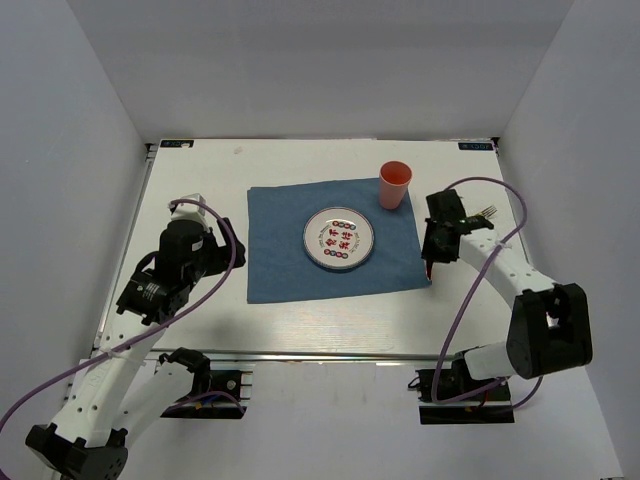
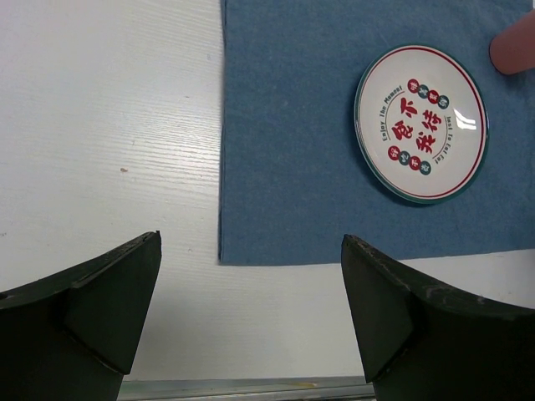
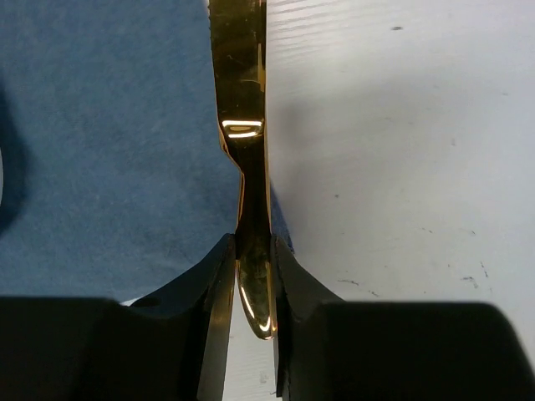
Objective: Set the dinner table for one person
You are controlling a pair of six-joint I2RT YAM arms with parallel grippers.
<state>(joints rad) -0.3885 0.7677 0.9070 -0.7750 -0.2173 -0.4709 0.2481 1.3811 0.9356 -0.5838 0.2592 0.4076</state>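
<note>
Setting a gold utensil (image 3: 251,125) at the right edge of the blue placemat (image 1: 280,250).
Looking from above: seeing the white surface (image 1: 200,320) spreading under everything, carrying one placemat, one plate (image 1: 340,240) at its middle, one pink cup (image 1: 394,184) on its far right corner, the right pincer (image 1: 430,260) at the cloth's right edge, what looks like one fork (image 1: 488,211) just beyond. Checking the left wrist: finding the left pincer (image 2: 251,246) gaping wide, holding nothing. Checking the right wrist: finding that pincer clamped on the one utensil over the cloth's border; best keeping it parallel to that border and low before releasing.
</note>
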